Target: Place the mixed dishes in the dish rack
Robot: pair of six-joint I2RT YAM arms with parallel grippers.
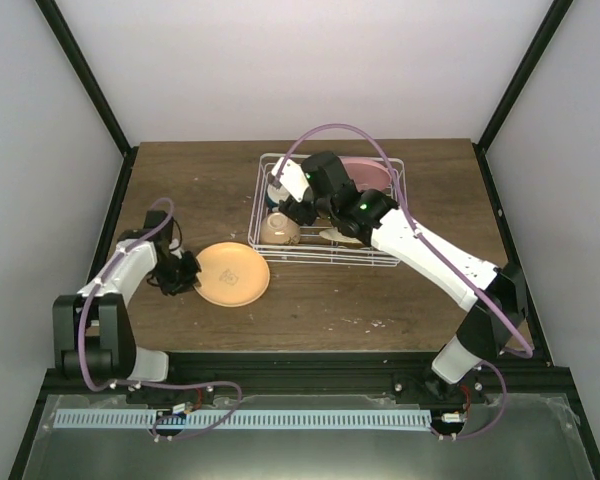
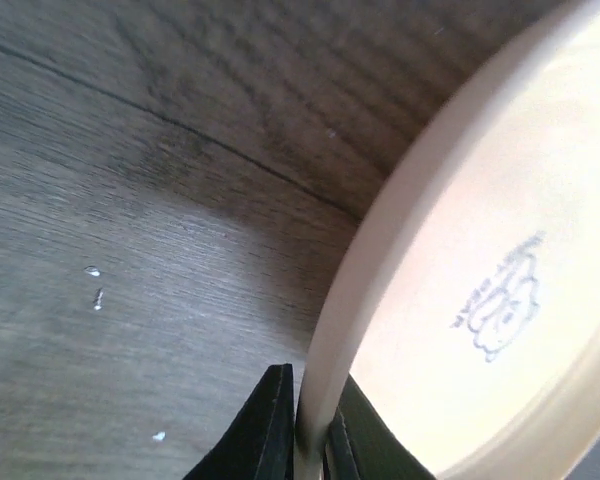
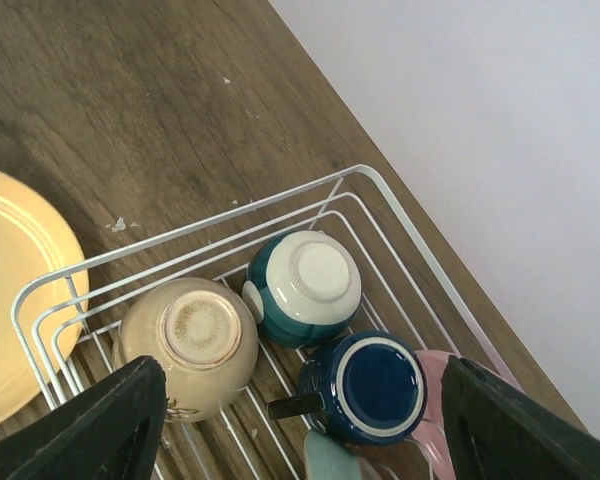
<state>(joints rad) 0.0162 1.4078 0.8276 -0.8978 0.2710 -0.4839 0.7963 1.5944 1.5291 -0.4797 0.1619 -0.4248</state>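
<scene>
My left gripper (image 1: 183, 273) is shut on the left rim of the tan-yellow plate (image 1: 234, 273), which is low over the table left of the dish rack (image 1: 388, 262). In the left wrist view the rim (image 2: 316, 420) sits pinched between the black fingers, and the plate's stamped face (image 2: 500, 300) shows. My right gripper (image 3: 310, 440) is open and empty, above the rack's left end (image 1: 292, 192). Below it, upside down in the rack (image 3: 200, 222), are the cream bowl (image 3: 187, 345), the white-and-blue bowl (image 3: 305, 285) and the dark blue mug (image 3: 365, 390). The pink plate (image 1: 366, 172) stands at the rack's far right.
A pale green piece (image 3: 330, 462) shows under the mug at the bottom edge of the right wrist view. The tan-yellow plate's edge (image 3: 15, 300) lies just outside the rack's near-left corner. White walls and black frame posts (image 1: 85, 85) close in the brown table (image 1: 200, 180).
</scene>
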